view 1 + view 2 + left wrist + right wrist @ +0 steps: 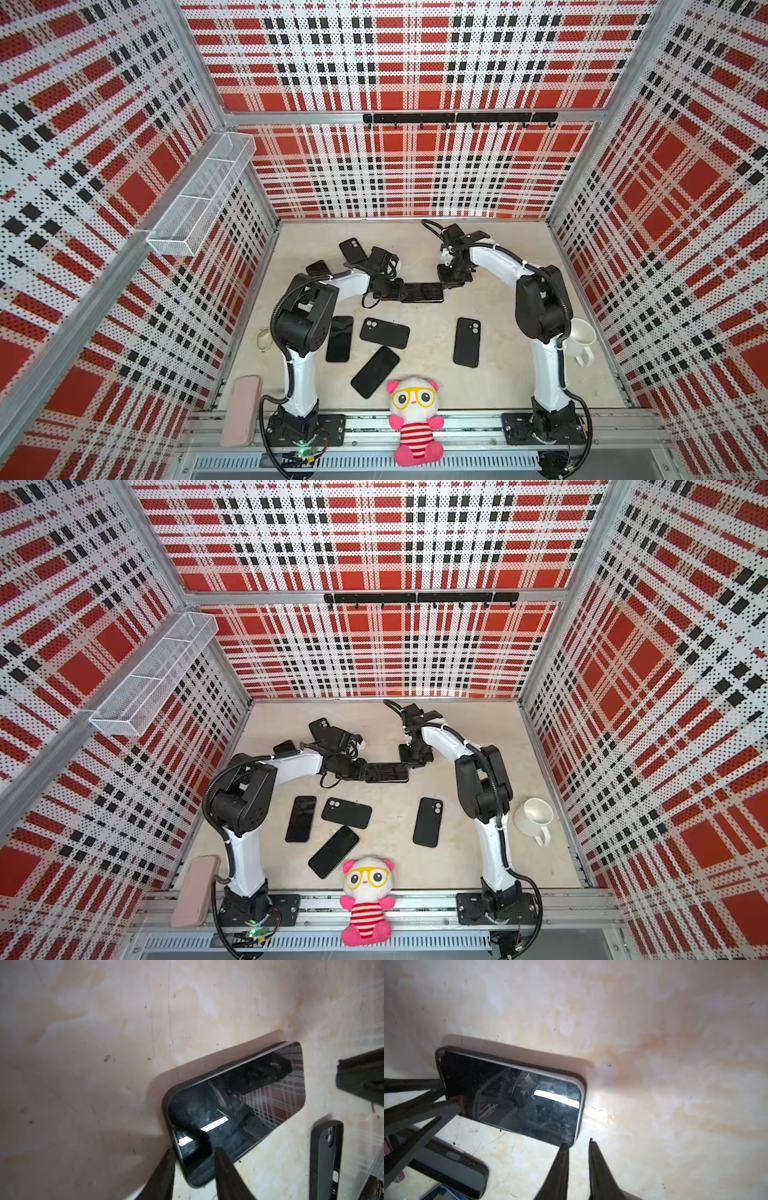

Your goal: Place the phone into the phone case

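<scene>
The phone (424,292) (386,773) lies screen up in the middle of the table, set in a black phone case (165,1105). One long pale edge of it rides above the case rim. My left gripper (193,1150) (401,291) is part open at the left end of the phone (239,1101), one finger over the screen and one outside the case corner. My right gripper (577,1141) (446,282) stands at the other end, open a little with nothing between its fingers. One fingertip (563,1147) is near the corner of the phone (519,1097).
Two bare phones (339,338) (375,372) and two black cases (384,333) (466,342) lie nearer the front; more cases (353,249) sit behind the left arm. A plush toy (415,419), a white mug (582,338) and a pink case (241,409) line the edges.
</scene>
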Motion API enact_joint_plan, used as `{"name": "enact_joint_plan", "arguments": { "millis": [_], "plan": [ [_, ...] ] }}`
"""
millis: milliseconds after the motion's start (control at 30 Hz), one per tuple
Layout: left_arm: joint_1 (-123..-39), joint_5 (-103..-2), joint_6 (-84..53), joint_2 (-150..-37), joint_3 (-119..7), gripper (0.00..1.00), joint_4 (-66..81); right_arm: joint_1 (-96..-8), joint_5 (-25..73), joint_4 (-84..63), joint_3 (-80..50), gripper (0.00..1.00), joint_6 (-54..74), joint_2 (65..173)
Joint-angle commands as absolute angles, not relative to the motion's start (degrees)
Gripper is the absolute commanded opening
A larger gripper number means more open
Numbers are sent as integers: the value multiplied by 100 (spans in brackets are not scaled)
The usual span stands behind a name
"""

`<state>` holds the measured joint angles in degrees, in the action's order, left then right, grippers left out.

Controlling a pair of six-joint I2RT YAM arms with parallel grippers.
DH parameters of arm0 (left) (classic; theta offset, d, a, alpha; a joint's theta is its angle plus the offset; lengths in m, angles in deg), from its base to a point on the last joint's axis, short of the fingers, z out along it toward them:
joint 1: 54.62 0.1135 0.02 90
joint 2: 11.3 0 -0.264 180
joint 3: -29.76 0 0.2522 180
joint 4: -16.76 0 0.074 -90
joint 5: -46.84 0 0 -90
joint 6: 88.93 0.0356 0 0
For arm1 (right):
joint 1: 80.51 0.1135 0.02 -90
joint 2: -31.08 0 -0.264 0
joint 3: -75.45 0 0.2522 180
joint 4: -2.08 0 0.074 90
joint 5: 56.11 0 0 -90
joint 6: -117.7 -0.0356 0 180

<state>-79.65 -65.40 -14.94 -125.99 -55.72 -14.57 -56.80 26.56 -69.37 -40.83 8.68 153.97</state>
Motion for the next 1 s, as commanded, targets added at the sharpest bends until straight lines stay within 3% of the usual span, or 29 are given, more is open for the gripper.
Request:
{"name": "enact_joint_plan", "arguments": {
  "millis": [0,367,667,967],
  "plan": [
    [-7918,-6431,-1365,-12749,-5583,37,-1614,-5778,2573,-7212,-4150,19,1097,15546],
    [-7879,-6504,-1376,-12781,-5589,37,-1616,-5708,1624,-6497,-3400,19,978,15659],
    [-7879,-6514,-1370,-12767,-5590,37,-1614,-5687,1728,-6185,-3158,15,903,15585],
    [-7872,-6540,-1377,-12761,-5590,37,-1615,-5731,1915,-6311,-3350,23,815,15088]
  ]
}}
